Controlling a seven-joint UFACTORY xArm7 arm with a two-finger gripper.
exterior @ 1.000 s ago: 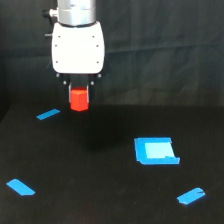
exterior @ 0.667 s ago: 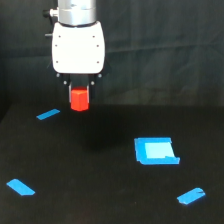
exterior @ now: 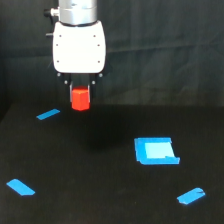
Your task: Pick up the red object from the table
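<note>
Jaws: clenched on the red object [exterior: 80,98], one dark finger at each side of its upper part; the gripper [exterior: 80,95] points straight down.
Red object: bright red-orange block held beneath the white gripper body, lifted clear of the table [exterior: 100,200], its lower half showing below the fingers.
Arm: white housing with a silvery cylinder above, in the upper part of the exterior view's left half.
Surface: wide, flat, matte black; a faint darker shadow lies on it below and to the right of the held block.
Room: dark, creased cloth backdrop behind the table; nothing else visible.
Nearest piece: a blue tape strip [exterior: 48,114] on the table, just left of the block in the exterior view and a little lower.
Blue square patch [exterior: 155,150]: lies well to the exterior view's right, paler in its middle.
Other strips: one near the lower left [exterior: 20,187], one near the lower right [exterior: 191,195].
In the way: nothing stands between the gripper and the table beneath it.
Count: one red block, one square patch, three tape strips.
</note>
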